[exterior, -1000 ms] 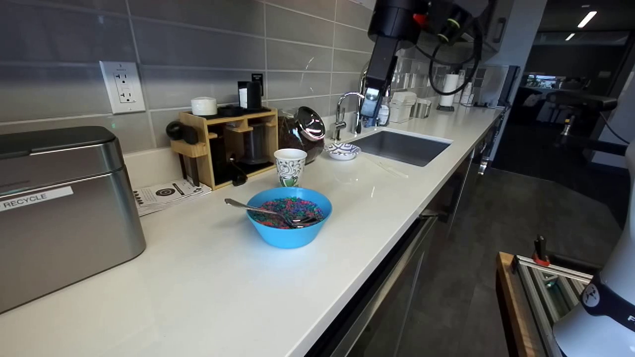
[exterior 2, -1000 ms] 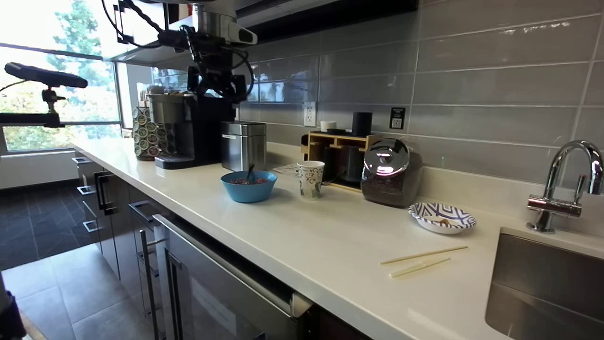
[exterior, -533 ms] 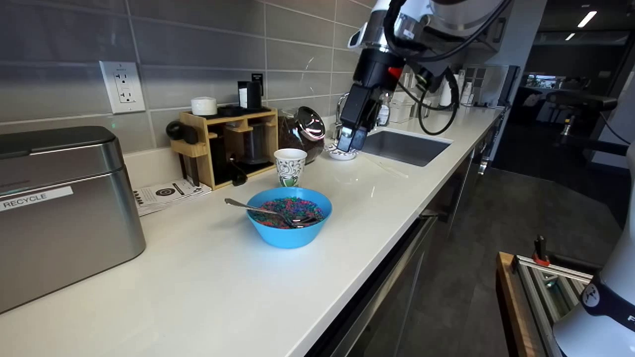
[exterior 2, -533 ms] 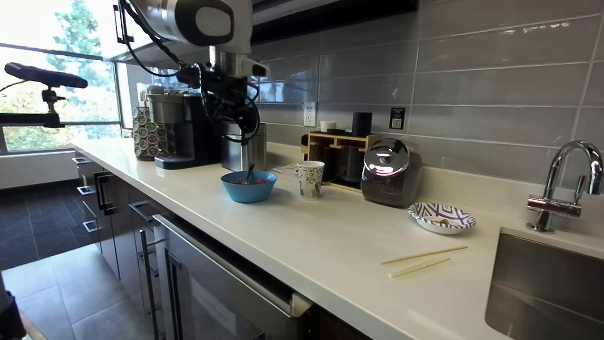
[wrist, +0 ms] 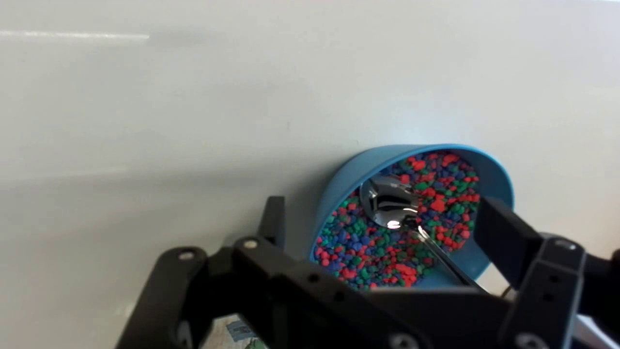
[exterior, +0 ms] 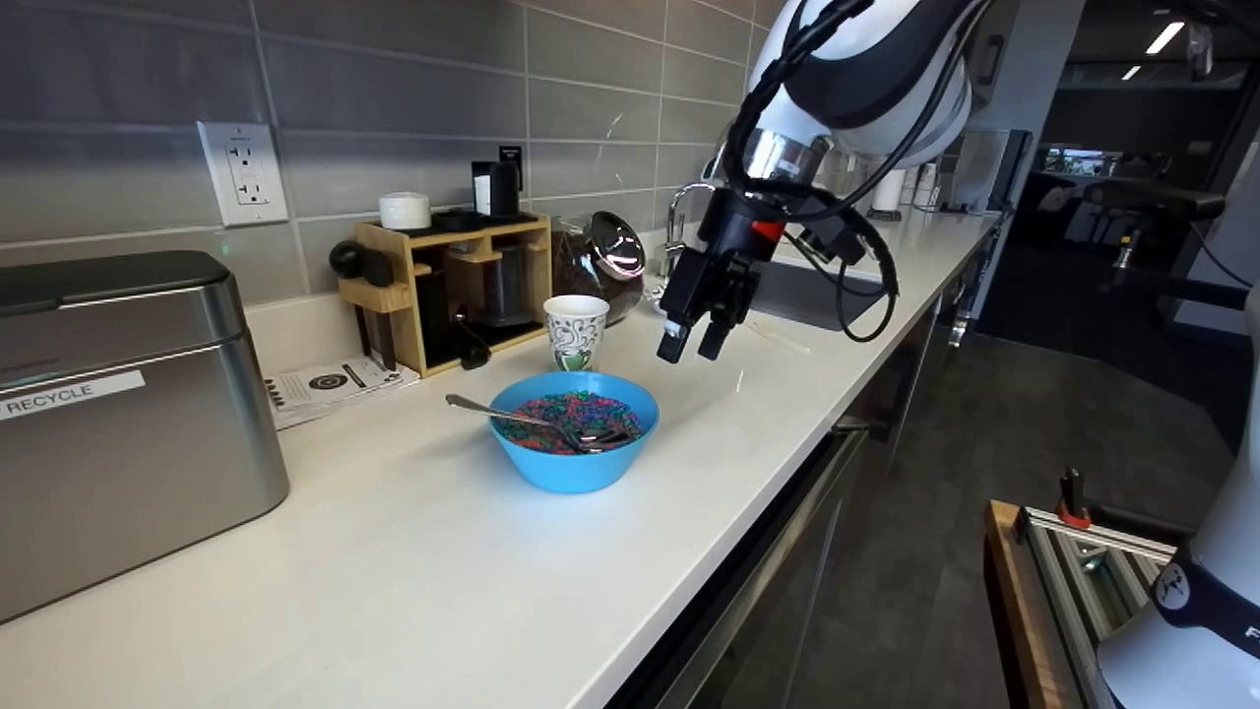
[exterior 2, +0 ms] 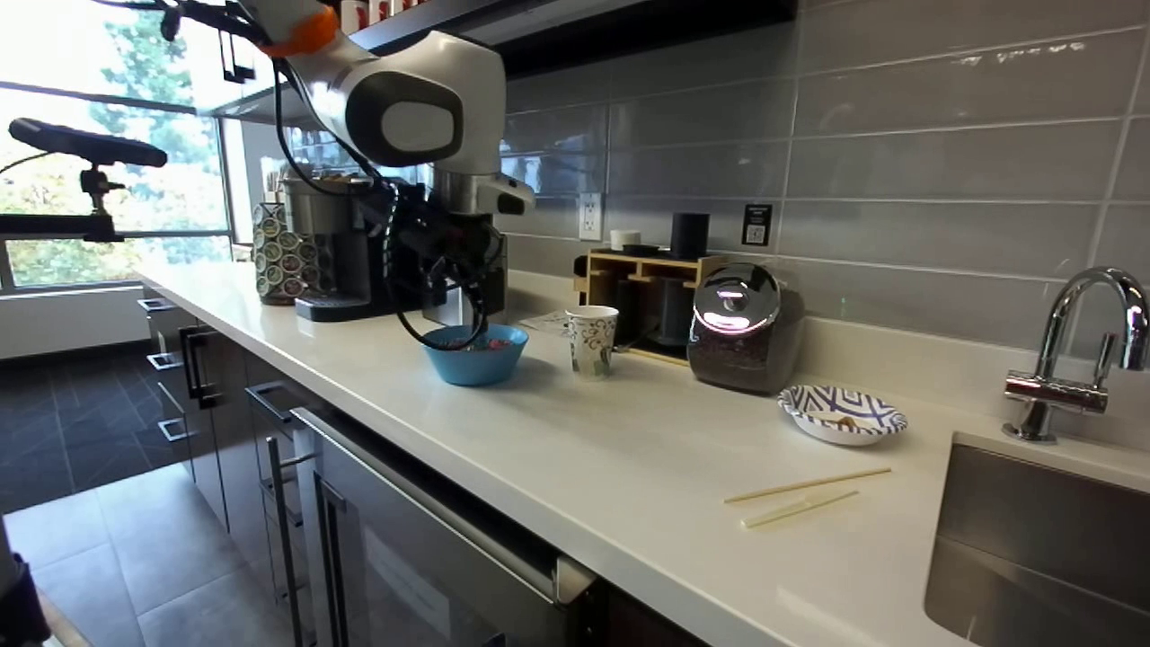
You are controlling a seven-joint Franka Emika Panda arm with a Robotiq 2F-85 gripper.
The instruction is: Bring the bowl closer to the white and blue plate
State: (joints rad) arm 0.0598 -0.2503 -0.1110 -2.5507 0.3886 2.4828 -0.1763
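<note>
Gripper (exterior: pixel 691 351) in an exterior view: lower and nearer the bowl (exterior: pixel 566 475) than a second ago, jaws apart; bowl unmoved. In an exterior view, I see that bowl well apart from the white and blue plate (exterior 2: pixel 840 437). Wrist view: bowl shows largely between the parted fingers (wrist: pixel 506 240), unclamped. My judgement: approach only, gap to plate not yet closed.

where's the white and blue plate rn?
In an exterior view, the white and blue plate sits right of centre on the counter, between the chrome-lidded jar and the sink, two thin sticks in front of it.
</note>
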